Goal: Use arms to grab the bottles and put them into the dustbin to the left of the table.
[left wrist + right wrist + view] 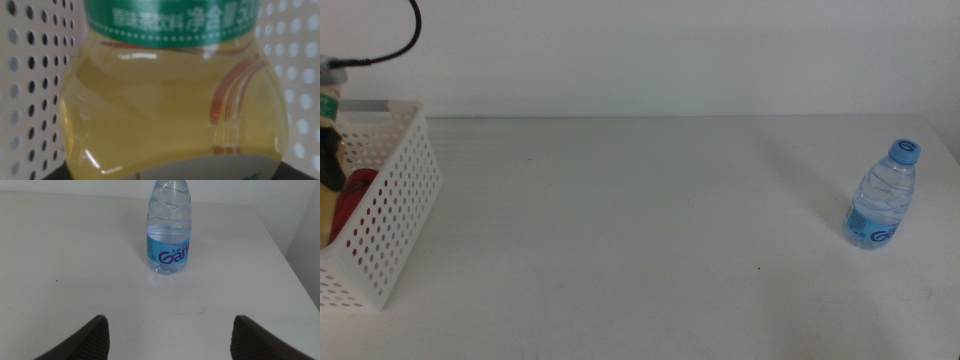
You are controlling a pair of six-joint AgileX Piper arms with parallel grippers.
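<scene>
At the table's far left edge my left gripper (330, 155) hangs inside the white dustbin (392, 200) and is shut on the yellow-drink bottle (170, 100). Its green label (328, 105) shows above the rim, and the perforated walls (30, 75) stand close behind it. A red can (358, 190) lies in the dustbin beside it. The small clear water bottle (883, 196) with a blue cap stands upright at the table's right side. My right gripper (170, 340) is open and low over the table, a short way from that bottle (169, 230), which stands centred between the jaws.
The white table (640, 230) runs bare between the dustbin and the water bottle. A black cable (405, 40) loops above the dustbin. The table's right edge (295, 265) lies close beyond the water bottle.
</scene>
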